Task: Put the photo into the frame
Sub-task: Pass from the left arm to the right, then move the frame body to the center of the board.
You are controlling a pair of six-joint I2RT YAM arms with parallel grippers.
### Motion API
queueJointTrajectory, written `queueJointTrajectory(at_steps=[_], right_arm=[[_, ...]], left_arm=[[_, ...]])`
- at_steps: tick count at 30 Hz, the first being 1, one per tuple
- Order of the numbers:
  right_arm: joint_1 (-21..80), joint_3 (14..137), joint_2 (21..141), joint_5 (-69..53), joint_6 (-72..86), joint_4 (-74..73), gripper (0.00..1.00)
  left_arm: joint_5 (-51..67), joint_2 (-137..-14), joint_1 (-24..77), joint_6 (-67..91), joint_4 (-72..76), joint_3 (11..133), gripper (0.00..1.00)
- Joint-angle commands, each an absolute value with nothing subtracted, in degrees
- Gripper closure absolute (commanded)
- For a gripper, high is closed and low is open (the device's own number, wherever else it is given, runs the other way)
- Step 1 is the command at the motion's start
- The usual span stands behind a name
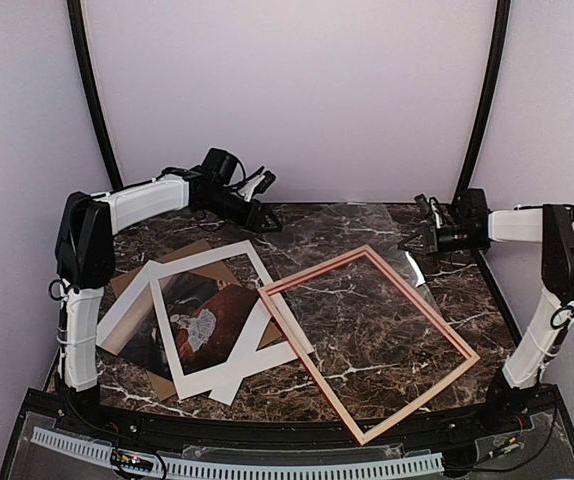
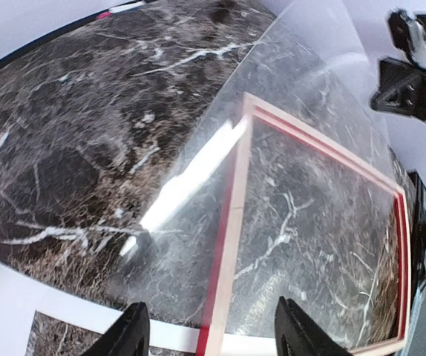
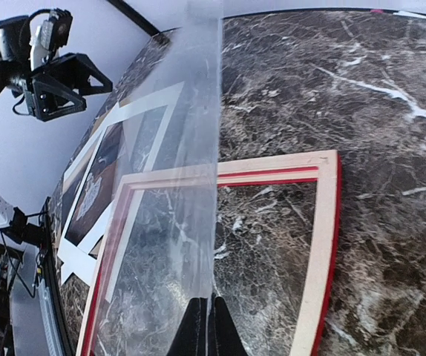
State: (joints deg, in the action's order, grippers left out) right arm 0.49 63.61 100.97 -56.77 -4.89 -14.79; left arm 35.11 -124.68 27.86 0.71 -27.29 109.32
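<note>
The right pincer (image 3: 207,317) was pinched shut on the near edge of a clear sheet (image 3: 191,148). The sheet ran away from its fingertips, over the frame (image 3: 323,245). The frame lay flat on the marble table (image 1: 167,235) just ahead of and below that pincer, pale wood side up, with red showing along its edges.

The left pincer (image 2: 211,308) hung above the table with its jaws spread wide and nothing between them. The clear sheet's other end lay ahead of and below it, apart from its fingers. Whether that end rested on the table could not be told.

The photo (image 1: 202,320) lay well off to the left of the right pincer and on the near side of the left one. It was picture side up, outside the frame, beneath a white mat (image 1: 207,260) and over a brown backing board (image 1: 127,283). The frame's nearest corner lay across the mat's edge.
</note>
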Motion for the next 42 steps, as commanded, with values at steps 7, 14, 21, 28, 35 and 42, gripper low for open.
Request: queueJointTrajectory(at_steps=[7,14,21,28,35,42], right_arm=[[-5.47,65.21,94.04,-53.48,6.44,-12.17,1.00],[-7.19,68.27,90.78,-52.35,9.95,-12.74,1.00],[-7.37,68.81,90.18,-52.56,10.35,-12.70,1.00],[-7.56,68.62,89.78,-52.58,9.93,-13.11,1.00],[-7.73,69.16,88.82,-52.06,10.51,-13.52,1.00],[-7.82,69.13,87.55,-51.78,10.81,-13.50,1.00]], left_arm=[[15.62,-115.99,29.41,13.38,-25.51,95.85,0.25],[12.90,-111.23,36.54,22.00,-21.48,83.60,0.26],[10.26,-111.48,39.73,27.10,-19.66,79.88,0.30],[9.63,-113.32,41.09,28.92,-19.29,79.50,0.33],[11.33,-115.85,41.22,29.09,-17.86,80.16,0.46],[8.71,-115.03,41.65,29.14,-19.45,80.01,0.46]])
